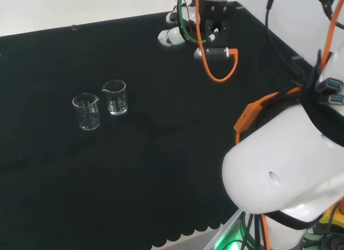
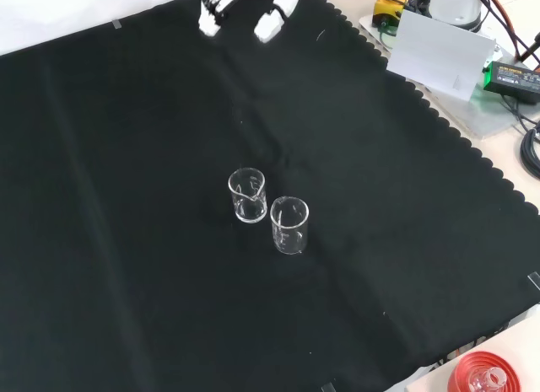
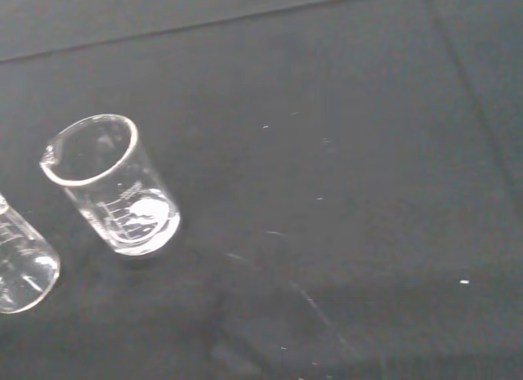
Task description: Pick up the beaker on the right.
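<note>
Head view: my hand (image 1: 174, 35) hangs upper centre, grip unreadable, well apart from two beakers; next, approach the right-hand beaker (image 1: 115, 97).

No legible text; beaker (image 3: 112, 186) graduation marks unreadable.

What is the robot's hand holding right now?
Nothing. The hand is up at the far edge of the cloth in the head view, well apart from both glass beakers, which stand untouched.

Two beakers upright on the cloth (image 1: 161, 169), right beaker (image 1: 115, 97) just beside left beaker (image 1: 86, 111)
</note>
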